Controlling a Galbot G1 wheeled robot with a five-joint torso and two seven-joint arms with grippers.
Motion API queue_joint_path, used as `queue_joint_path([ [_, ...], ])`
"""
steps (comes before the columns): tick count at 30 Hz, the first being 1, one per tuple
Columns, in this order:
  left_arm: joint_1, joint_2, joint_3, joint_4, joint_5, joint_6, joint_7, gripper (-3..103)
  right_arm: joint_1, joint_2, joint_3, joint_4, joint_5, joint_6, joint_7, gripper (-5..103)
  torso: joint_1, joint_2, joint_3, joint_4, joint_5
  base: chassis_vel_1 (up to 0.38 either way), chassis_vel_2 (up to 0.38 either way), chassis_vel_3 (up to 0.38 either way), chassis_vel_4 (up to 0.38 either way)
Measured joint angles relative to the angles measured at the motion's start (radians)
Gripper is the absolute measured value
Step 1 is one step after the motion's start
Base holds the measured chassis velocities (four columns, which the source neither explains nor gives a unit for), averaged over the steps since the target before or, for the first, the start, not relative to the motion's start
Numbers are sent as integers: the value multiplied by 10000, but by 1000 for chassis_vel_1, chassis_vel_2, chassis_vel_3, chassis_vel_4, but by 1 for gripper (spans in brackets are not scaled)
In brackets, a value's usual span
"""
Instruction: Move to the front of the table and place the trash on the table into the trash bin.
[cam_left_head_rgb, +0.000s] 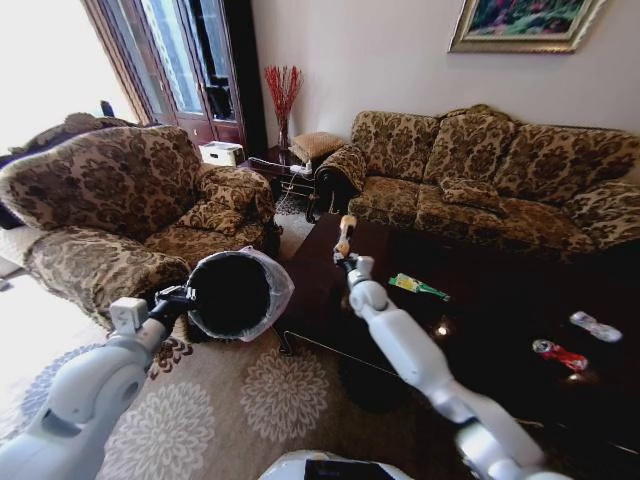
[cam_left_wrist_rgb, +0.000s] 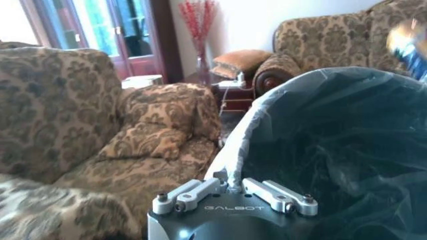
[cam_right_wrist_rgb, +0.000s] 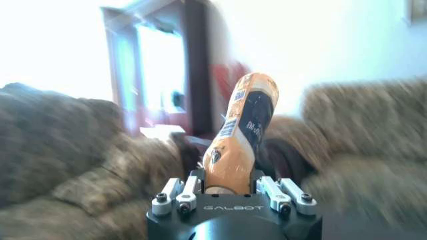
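The right end effector (cam_left_head_rgb: 343, 254) is clamped on a tan-orange bottle (cam_left_head_rgb: 345, 233) with a dark label, standing upright. The left end effector (cam_left_head_rgb: 187, 296) grips the rim of the black, bag-lined trash bin (cam_left_head_rgb: 235, 293), at the bottle's eight o'clock.

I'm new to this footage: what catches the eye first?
The right tool holds a tan-orange bottle upright above the dark table. The left tool grips the rim of the black, bag-lined trash bin, held beside the table's end.
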Motion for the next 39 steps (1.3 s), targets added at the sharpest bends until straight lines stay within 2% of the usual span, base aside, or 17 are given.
queue_joint_path([
  [1, -433, 330, 103, 428, -156, -54, 247, 0, -16, -716, 211, 788, 407, 46, -756, 37, 0, 0, 0, -2, -2, 0, 0, 0, 0],
  [2, -664, 490, 166, 648, -210, -77, 385, 0, -13, -1049, 333, 1158, 718, 46, -1189, 37, 1, 0, 0, -1, -3, 0, 0, 0, 0],
  [3, -664, 490, 166, 648, -210, -77, 385, 0, -13, -1049, 333, 1158, 718, 46, -1189, 37, 1, 0, 0, -1, -3, 0, 0, 0, 0],
  [5, -1687, 1069, 659, 1552, -431, -110, 769, 0, 226, -1955, 580, 2209, 2029, -78, -2594, 37, 0, 1, -1, -1, -7, 0, 0, 0, 0],
  [8, -3112, 1570, 1708, 2556, -648, -119, 932, 0, 1016, -2316, 152, 2754, 2928, -114, -3300, 37, -1, 1, -1, 2, -8, 0, 0, 0, 0],
  [9, -3112, 1570, 1708, 2556, -648, -119, 932, 0, 1016, -2316, 152, 2754, 2928, -114, -3300, 37, -1, 1, -1, 2, -8, 0, 0, 0, 0],
  [12, -5106, 1897, 3430, 3702, -797, -176, 1097, 0, 2466, -2100, -431, 2694, 3187, -341, -3919, 37, 1, 0, 0, 2, -6, 0, 0, 0, 0],
  [14, -5944, 1997, 4281, 4238, -832, -192, 1233, 0, 3535, -1752, -1062, 2367, 3374, -433, -4191, 37, 3, 0, 1, -4, -12, 0, 0, 0, 0],
  [15, -5944, 1997, 4281, 4238, -832, -192, 1233, 0, 3535, -1752, -1062, 2367, 3374, -433, -4191, 37, 3, 0, 1, -4, -12, 0, 0, 0, 0],
  [17, -6439, 2106, 4793, 4712, -867, -183, 1366, 0, 4708, -1098, -2107, 1685, 3486, -326, -4471, 37, 5, 0, 2, -2, -9, 0, 0, 0, 0],
  [18, -6749, 2139, 5044, 4955, -904, -70, 1446, 0, 5365, -590, -2852, 1157, 3335, -44, -4737, 37, 4, -1, 3, 12, -8, 0, 0, 0, 0],
  [20, -7055, 2144, 5301, 5106, -948, 51, 1504, 0, 5696, -294, -3284, 832, 3139, 221, -4927, 37, 4, 0, 2, 17, -12, 0, 0, 0, 0],
  [24, -7755, 2186, 5884, 5355, -1216, 323, 1697, 0, 6047, 146, -3967, 389, 2504, 689, -5253, 37, 3, -1, 2, 15, -17, 0, 0, 0, 0],
  [26, -8607, 2435, 6672, 5648, -1624, 703, 2134, 0, 6181, 514, -4520, -11, 1471, 1312, -5662, 37, 0, 0, 0, 4, -10, 0, 0, 0, 0],
  [27, -8607, 2435, 6672, 5648, -1624, 703, 2134, 0, 6181, 514, -4520, -11, 1471, 1312, -5662, 37, 0, 0, 0, 4, -10, 0, 0, 0, 0],
  [31, -9966, 2922, 8072, 6246, -1803, 1017, 2869, 0, 6079, 782, -4955, -404, 431, 1990, -5913, 37, 2, -1, 1, 0, -3, 0, 0, 0, 0],
  [39, -11450, 3007, 9051, 6787, -2016, 1295, 3358, 0, 5453, 820, -5034, -1021, -599, 2618, -6099, 37, 0, 0, 0, 5, -7, 0, 0, 0, 0],
])
